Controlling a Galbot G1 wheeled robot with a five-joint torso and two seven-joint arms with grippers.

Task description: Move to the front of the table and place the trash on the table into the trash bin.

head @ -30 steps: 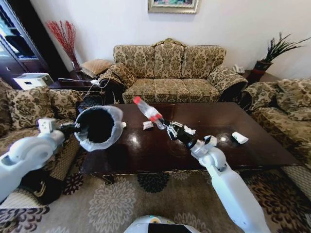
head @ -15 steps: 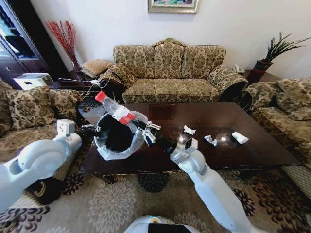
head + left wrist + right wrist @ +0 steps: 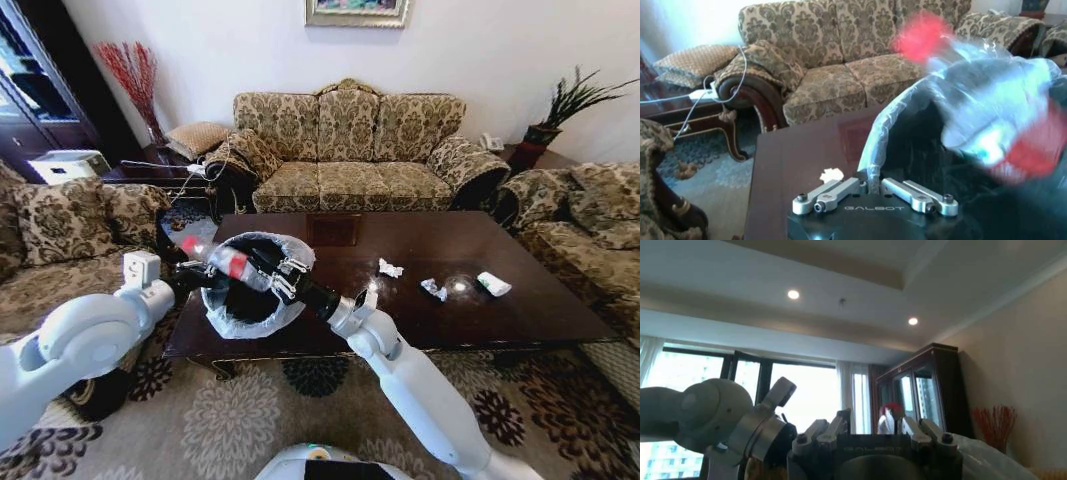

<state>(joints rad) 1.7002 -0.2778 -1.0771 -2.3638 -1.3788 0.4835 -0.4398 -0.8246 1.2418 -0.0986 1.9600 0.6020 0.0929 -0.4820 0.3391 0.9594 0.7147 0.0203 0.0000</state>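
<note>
My left gripper (image 3: 197, 279) is shut on the rim of the black trash bin (image 3: 250, 300), holding it tilted over the left end of the dark brown table (image 3: 420, 240). The bin's white bag (image 3: 907, 105) is folded over the rim. My right gripper (image 3: 268, 278) is opening to let go of the clear bottle (image 3: 215, 258), which lies across the bin's mouth with its red cap (image 3: 190, 245) pointing left. More trash lies on the table: a white paper wad (image 3: 390, 268), a silvery wrapper (image 3: 433, 289), a white packet (image 3: 493, 284) and a small wad (image 3: 831, 174) beside the bin.
A patterned sofa (image 3: 350, 140) stands behind the table, with armchairs on the left (image 3: 60, 220) and right (image 3: 590, 220). A side table with cables (image 3: 160, 170) is at the far left. Patterned carpet (image 3: 230, 420) lies in front of the table.
My right gripper has carried the bottle left from above the table to the bin's mouth, and the bottle has tipped lower. My left arm has brought the bin in over the table's left end.
</note>
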